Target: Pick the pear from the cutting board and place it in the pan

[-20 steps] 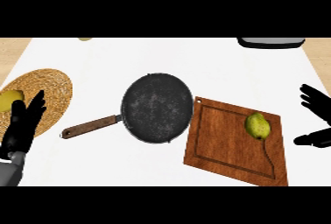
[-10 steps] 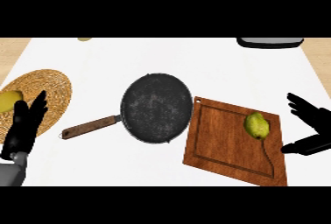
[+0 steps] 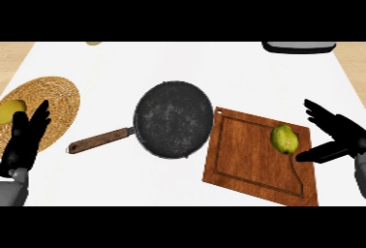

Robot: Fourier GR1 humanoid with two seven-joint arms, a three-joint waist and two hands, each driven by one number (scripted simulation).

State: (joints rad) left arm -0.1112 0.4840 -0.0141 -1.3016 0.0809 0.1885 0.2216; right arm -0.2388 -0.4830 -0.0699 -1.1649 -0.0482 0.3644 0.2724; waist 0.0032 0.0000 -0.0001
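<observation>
A yellow-green pear (image 3: pixel 283 138) lies on the right part of the wooden cutting board (image 3: pixel 243 160). Left of the board sits a dark round pan (image 3: pixel 174 118) with a brown handle pointing down-left. My right hand (image 3: pixel 336 138) is open at the board's right edge, fingers spread above and thumb below, just right of the pear and not touching it. At the lower left edge my left hand (image 3: pixel 23 138) rests open with fingers up.
A woven round mat (image 3: pixel 53 104) lies at the far left with a yellow-green fruit (image 3: pixel 10 110) on it, partly behind my left hand. A dark-rimmed object (image 3: pixel 298 46) shows at the top right edge. A small tan object (image 3: pixel 94 43) sits at the top.
My right hand has moved left, closing in on the pear at the board's right edge. The pear, pan and left hand have not moved.
</observation>
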